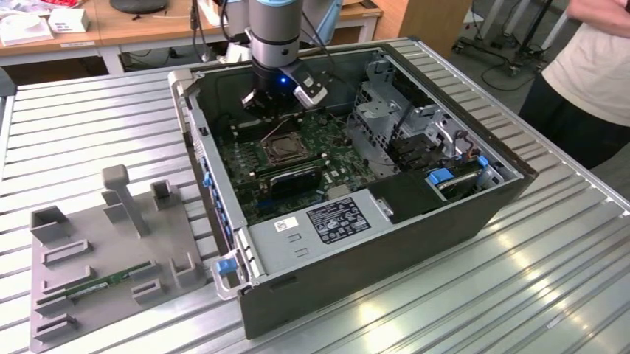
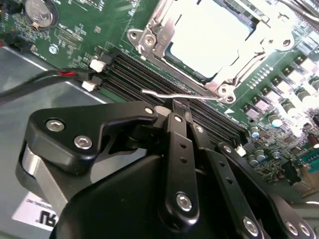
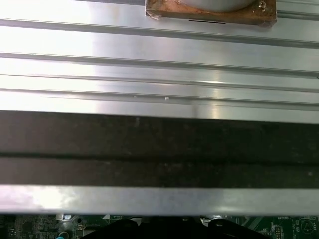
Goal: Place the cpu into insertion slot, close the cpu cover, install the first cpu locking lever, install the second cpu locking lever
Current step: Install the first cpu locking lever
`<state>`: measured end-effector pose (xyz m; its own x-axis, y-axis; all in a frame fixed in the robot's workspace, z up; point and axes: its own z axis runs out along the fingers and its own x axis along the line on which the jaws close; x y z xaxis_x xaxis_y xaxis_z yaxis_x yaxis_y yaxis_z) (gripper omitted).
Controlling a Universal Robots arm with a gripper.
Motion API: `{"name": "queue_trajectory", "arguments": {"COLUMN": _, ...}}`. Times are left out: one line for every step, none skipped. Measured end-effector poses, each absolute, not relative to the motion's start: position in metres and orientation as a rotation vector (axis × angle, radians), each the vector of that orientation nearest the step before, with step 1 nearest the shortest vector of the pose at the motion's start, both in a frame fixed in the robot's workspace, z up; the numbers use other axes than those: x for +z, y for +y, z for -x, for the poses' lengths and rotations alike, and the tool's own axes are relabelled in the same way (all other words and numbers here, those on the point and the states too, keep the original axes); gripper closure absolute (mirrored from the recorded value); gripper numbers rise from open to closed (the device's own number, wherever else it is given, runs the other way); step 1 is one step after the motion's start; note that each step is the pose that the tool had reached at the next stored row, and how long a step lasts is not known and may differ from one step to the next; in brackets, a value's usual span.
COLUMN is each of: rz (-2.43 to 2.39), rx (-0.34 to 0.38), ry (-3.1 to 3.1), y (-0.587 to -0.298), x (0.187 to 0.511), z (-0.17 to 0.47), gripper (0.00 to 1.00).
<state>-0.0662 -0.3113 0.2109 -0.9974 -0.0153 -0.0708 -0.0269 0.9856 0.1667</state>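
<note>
In the second wrist view the cpu lies flat in the insertion slot, its silvery top bright. The cpu cover is down around it as a metal frame. A thin silver locking lever sticks out from the socket's corner across the black memory slots. My gripper hangs just over that lever, its black fingers pressed together at the tips; whether they touch the wire I cannot tell. In the exterior view the gripper is inside the open computer case, at the far side of the socket.
The case's walls and the drive cage hem in the arm. A grey fixture plate with a green memory stick lies at the exterior view's left. A person stands at the far right. The ribbed metal table surrounds the case.
</note>
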Motion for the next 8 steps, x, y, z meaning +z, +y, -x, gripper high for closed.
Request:
{"name": "queue_trajectory", "arguments": {"rz": 0.033, "rx": 0.258, "ry": 3.06, "y": -0.3109, "x": 0.211, "z": 0.0674, "gripper": 0.89}}
{"name": "queue_trajectory", "arguments": {"rz": 0.033, "rx": 0.258, "ry": 3.059, "y": -0.3106, "x": 0.2115, "z": 0.0681, "gripper": 0.89}}
{"name": "queue_trajectory", "arguments": {"rz": 0.033, "rx": 0.258, "ry": 3.058, "y": -0.3103, "x": 0.2126, "z": 0.0686, "gripper": 0.89}}
{"name": "queue_trajectory", "arguments": {"rz": 0.033, "rx": 0.258, "ry": 3.057, "y": -0.31, "x": 0.214, "z": 0.069, "gripper": 0.89}}
{"name": "queue_trajectory", "arguments": {"rz": 0.034, "rx": 0.258, "ry": 3.055, "y": -0.3096, "x": 0.2154, "z": 0.0694, "gripper": 0.89}}
{"name": "queue_trajectory", "arguments": {"rz": 0.034, "rx": 0.258, "ry": 3.053, "y": -0.3091, "x": 0.2168, "z": 0.0698, "gripper": 0.89}}
{"name": "queue_trajectory", "arguments": {"rz": 0.034, "rx": 0.258, "ry": 3.051, "y": -0.3088, "x": 0.2183, "z": 0.0703, "gripper": 0.89}}
{"name": "queue_trajectory", "arguments": {"rz": 0.034, "rx": 0.257, "ry": 3.05, "y": -0.3087, "x": 0.2196, "z": 0.0708, "gripper": 0.89}}
